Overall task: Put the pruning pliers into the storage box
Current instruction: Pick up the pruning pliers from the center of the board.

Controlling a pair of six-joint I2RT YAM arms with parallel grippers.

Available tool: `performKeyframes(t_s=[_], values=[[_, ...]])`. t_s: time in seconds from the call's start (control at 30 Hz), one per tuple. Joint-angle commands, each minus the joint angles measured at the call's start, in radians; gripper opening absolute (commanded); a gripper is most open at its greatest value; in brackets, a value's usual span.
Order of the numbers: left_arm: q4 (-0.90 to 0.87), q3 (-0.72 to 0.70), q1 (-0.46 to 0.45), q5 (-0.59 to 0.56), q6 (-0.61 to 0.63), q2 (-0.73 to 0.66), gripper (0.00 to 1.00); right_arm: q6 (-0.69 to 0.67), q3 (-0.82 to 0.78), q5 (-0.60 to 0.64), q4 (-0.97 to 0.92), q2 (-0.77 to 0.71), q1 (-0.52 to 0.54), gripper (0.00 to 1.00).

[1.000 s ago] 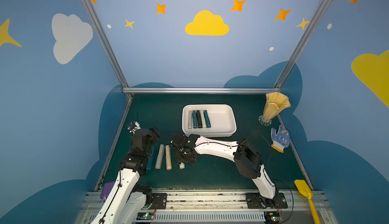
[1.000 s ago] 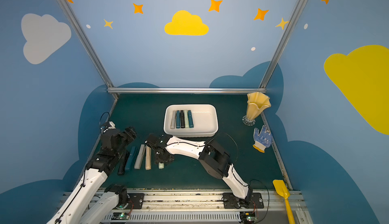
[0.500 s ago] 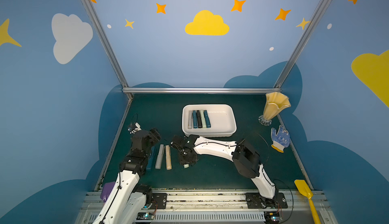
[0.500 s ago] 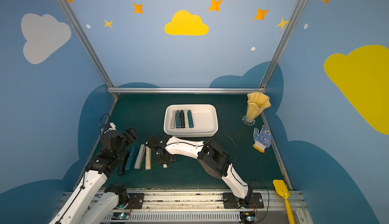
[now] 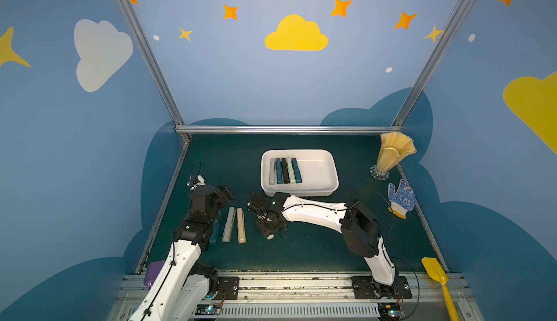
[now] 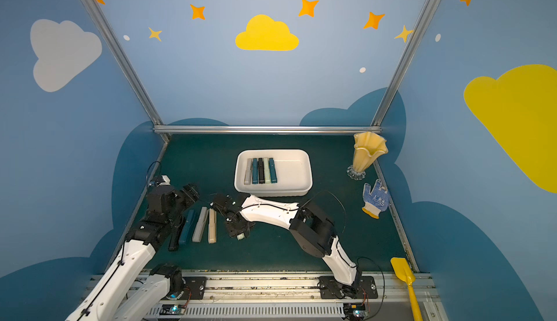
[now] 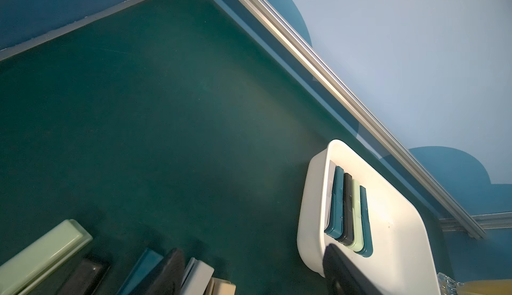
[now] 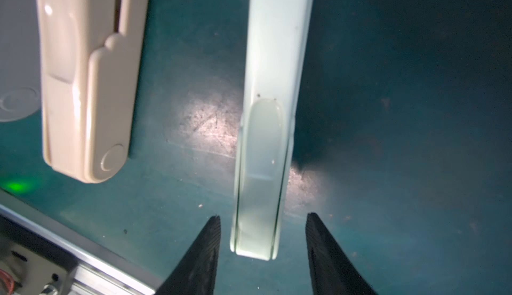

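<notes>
Pale green pruning pliers [image 8: 266, 141] are seen lying flat on the dark green tabletop [image 5: 304, 244]. Their near end is framed by the two black fingers [image 8: 205, 252] of the right claw [image 8: 263, 216], which is held spread, with a gap left on either side so that nothing is pinched. Just beside them, but apart, beige pliers [image 8: 83, 85] are laid parallel. In both top views the beige pliers are shown in a row that also holds grey pliers [image 5: 229, 224], teal pliers [image 6: 187, 227] and black pliers [image 6: 174, 239], the row being partly covered by the left arm [image 5: 180, 262]. The left claw [image 7: 253, 250] is held spread over the far ends of that row, and nothing is gripped by it. The white storage box [image 5: 304, 192] is set further back, apart from both claws. Five pliers [image 5: 284, 170] are packed side by side against its left wall: grey, teal, black, pale green and teal.
</notes>
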Motion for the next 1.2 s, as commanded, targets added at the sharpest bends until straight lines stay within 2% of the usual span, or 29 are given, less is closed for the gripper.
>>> performKeyframes(t_s=[0.0,0.5,0.73,0.9,1.17], values=[[0.010,-0.004,0.004,0.003,0.013,-0.003,0.79,-0.042,0.023,-0.006,-0.011,0.011,0.011,0.47],[0.017,-0.005,0.004,0.011,0.017,0.011,0.78,-0.042,0.087,-0.001,-0.084,0.095,-0.004,0.42],[0.017,-0.004,0.004,0.013,0.018,0.010,0.77,-0.042,0.081,0.010,-0.090,0.094,-0.004,0.38],[0.018,-0.002,0.004,0.013,0.018,0.011,0.77,-0.037,0.079,0.027,-0.105,0.087,-0.004,0.30],[0.008,0.002,0.004,0.014,0.024,0.022,0.77,-0.032,0.046,0.066,-0.126,0.018,-0.006,0.28]])
